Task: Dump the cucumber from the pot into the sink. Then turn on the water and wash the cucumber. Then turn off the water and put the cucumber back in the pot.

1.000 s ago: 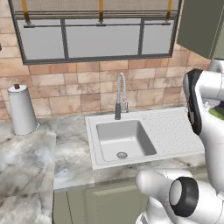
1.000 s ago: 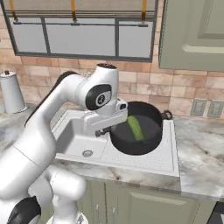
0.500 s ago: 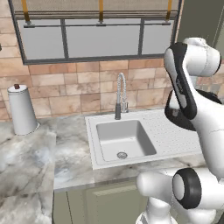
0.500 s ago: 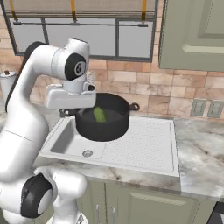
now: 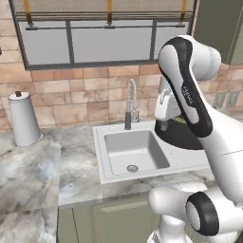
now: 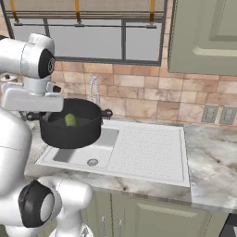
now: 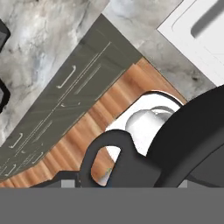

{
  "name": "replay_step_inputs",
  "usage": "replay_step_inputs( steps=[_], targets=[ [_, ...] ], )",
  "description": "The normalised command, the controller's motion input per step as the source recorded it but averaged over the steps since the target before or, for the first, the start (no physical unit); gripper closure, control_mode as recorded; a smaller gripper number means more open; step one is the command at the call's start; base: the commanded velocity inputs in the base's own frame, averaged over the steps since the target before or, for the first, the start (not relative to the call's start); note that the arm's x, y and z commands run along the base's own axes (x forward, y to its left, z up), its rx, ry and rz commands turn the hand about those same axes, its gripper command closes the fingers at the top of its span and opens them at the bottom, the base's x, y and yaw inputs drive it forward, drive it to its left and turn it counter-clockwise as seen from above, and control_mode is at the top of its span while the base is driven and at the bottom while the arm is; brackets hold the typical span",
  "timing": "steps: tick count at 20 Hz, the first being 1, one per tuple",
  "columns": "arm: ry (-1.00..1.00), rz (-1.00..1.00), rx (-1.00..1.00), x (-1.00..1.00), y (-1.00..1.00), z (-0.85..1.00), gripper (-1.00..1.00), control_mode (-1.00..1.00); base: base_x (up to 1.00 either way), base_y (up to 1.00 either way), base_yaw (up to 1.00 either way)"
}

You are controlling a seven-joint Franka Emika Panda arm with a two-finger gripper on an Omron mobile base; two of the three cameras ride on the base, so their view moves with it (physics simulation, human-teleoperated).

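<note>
Marble counter and brick wall frame the sink [image 6: 152, 152] as the pot [image 6: 70, 129] is carried across from above the drainboard and is now held in front of the counter. The cucumber [image 6: 70, 120] is still inside; the gripper [image 7: 103, 175] is clamped on a loop handle. Tipping is judged next.

Pot [image 6: 70, 132] in gripper [image 6: 34, 115]: matt black, smooth wall. Cucumber [image 6: 70, 120] inside: glossy green. Sink [image 6: 139, 150] beyond gripper: white, satin, dotted drainboard. Faucet [image 5: 131, 102] behind: polished steel. Counter [image 5: 33, 175] around: veined marble, low sheen.
</note>
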Motion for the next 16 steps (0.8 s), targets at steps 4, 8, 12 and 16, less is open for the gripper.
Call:
replay_step_inputs(
  steps=[4,8,12,16],
  targets=[
    [0.00,0.00,0.00,-0.76,0.98,0.13,1.00,-1.00,0.00,0.00,0.00],
    [0.00,0.01,0.02,-0.29,0.86,0.19,1.00,-1.00,0.00,0.00,0.00],
    [0.03,0.07,0.12,0.01,0.74,0.17,1.00,-1.00,0.00,0.00,0.00],
    [0.03,0.08,0.14,0.21,0.59,0.11,1.00,-1.00,0.00,0.00,0.00]
  ],
)
